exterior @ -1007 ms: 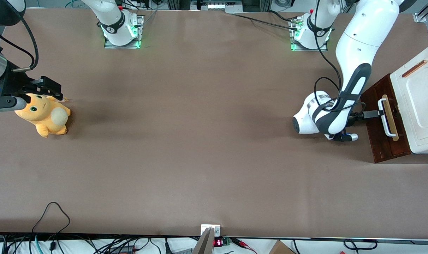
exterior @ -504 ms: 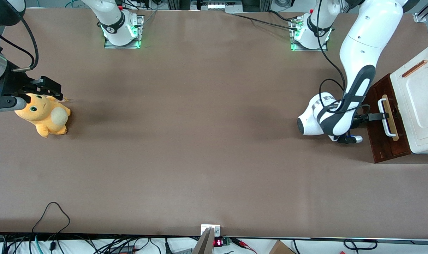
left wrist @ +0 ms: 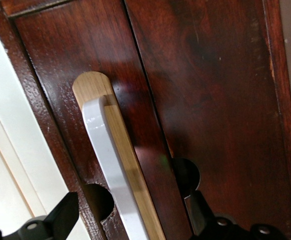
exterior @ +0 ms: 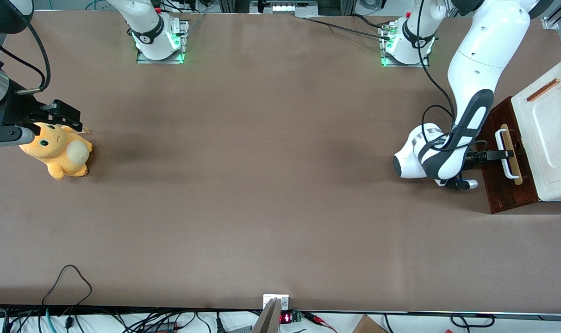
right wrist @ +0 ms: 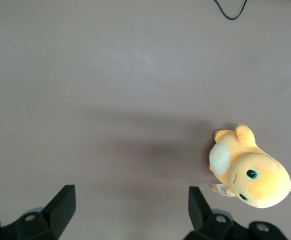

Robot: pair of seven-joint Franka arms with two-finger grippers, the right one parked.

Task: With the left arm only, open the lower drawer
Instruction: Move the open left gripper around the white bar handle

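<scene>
Brown table [exterior: 262, 185]; fingers [left wrist: 60, 217] straddle lower drawer [exterior: 498, 185] handle [left wrist: 113, 175], ends cropped.

Lower drawer and left arm at the working arm's end of the surface

The lower drawer [exterior: 502, 166], dark reddish-brown with a white loop handle [left wrist: 113, 170] on a light wood strip, sits shut under the white cabinet. The left arm [exterior: 470, 88], glossy white with dark inlays, reaches down; its end effector [exterior: 505, 154] straddles the handle, fingers [left wrist: 60, 217] spread apart on either side.
</scene>
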